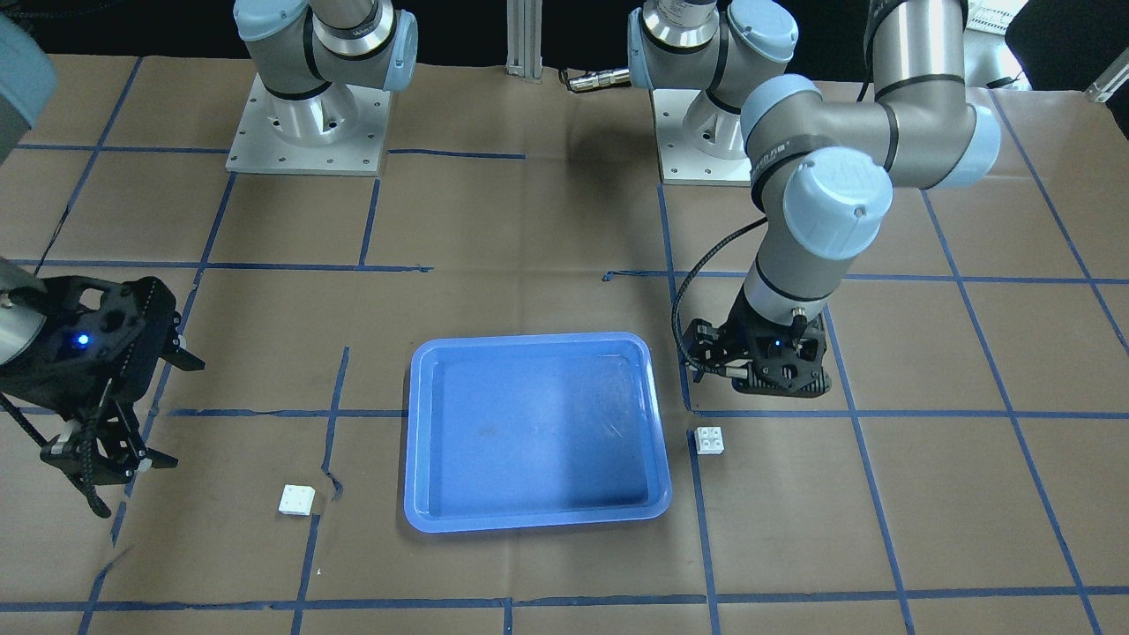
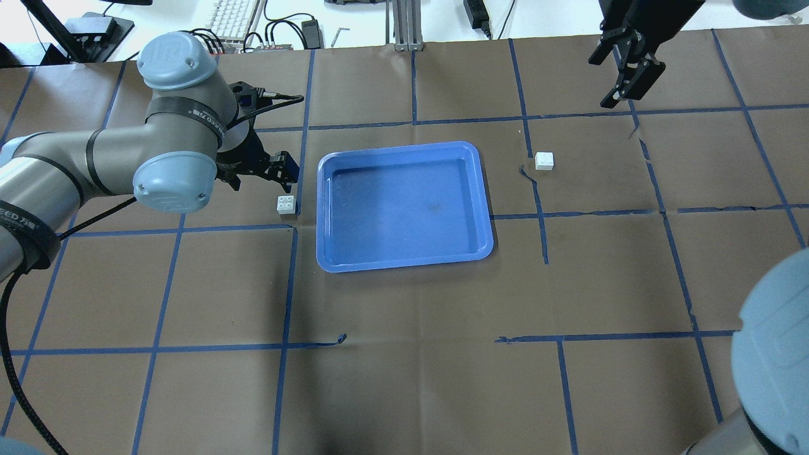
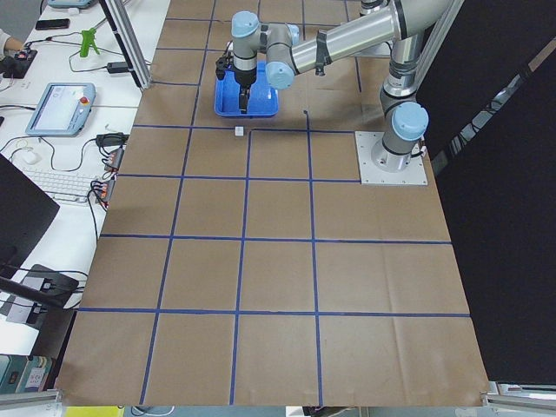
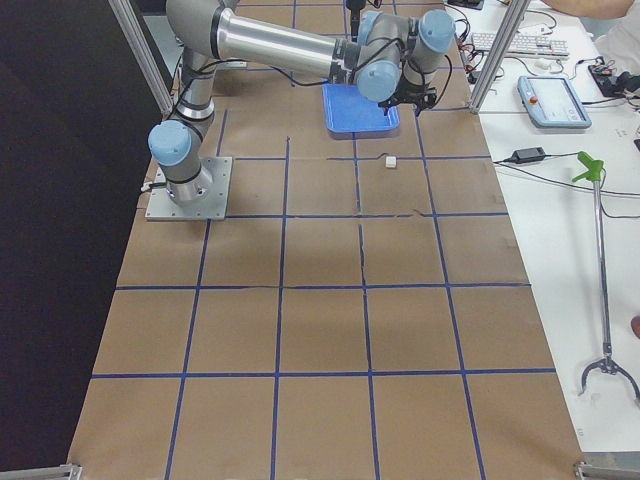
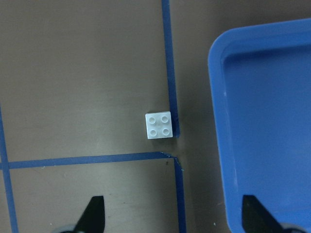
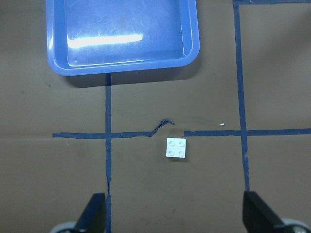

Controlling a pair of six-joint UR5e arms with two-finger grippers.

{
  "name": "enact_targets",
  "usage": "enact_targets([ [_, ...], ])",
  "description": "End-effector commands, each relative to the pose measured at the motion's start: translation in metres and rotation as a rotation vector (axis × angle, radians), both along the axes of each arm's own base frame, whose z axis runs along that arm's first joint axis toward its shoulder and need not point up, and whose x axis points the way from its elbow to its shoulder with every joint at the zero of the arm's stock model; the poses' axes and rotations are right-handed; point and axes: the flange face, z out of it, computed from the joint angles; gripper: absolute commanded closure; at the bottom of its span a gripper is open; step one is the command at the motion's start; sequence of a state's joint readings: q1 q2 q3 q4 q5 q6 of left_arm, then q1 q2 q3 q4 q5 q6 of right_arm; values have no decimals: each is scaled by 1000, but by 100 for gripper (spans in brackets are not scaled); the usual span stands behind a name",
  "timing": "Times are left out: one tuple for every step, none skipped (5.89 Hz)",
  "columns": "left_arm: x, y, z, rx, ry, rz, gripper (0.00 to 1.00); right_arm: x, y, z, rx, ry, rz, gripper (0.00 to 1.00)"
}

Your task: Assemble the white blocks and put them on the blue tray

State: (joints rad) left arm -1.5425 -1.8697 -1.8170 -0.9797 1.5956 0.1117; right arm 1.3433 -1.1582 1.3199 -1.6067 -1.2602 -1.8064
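The blue tray (image 2: 404,261) lies empty mid-table. One white block (image 2: 286,205) sits studs up on the paper just off the tray's left edge; my left gripper (image 2: 285,172) hovers over it, open and empty. In the left wrist view the block (image 5: 159,126) lies ahead of the spread fingertips (image 5: 95,212), beside the tray's rim (image 5: 216,121). The other white block (image 2: 544,160) lies right of the tray. My right gripper (image 2: 602,82) is open and empty, higher and farther back; its wrist view shows that block (image 6: 176,147) between the fingers and the tray (image 6: 124,68).
Brown paper with a blue tape grid covers the table. Both arm bases (image 1: 309,132) stand at the robot's edge. A keyboard and cables (image 2: 240,19) lie beyond the far edge. Torn tape (image 6: 164,124) lies near the right block.
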Motion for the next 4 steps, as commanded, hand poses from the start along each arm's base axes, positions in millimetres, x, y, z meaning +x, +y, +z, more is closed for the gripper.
enact_targets([
  [2,-18,-45,17,-1,-1,0,-29,10,-72,46,-169,-33,0],
  [1,-17,-68,49,3,-4,0,-34,11,-112,4,-210,-56,0],
  [0,-15,-76,67,7,-7,0,-36,12,-147,-18,-249,-72,0],
  [1,-16,-82,75,4,-7,0,-33,14,-173,-10,-284,-77,0],
])
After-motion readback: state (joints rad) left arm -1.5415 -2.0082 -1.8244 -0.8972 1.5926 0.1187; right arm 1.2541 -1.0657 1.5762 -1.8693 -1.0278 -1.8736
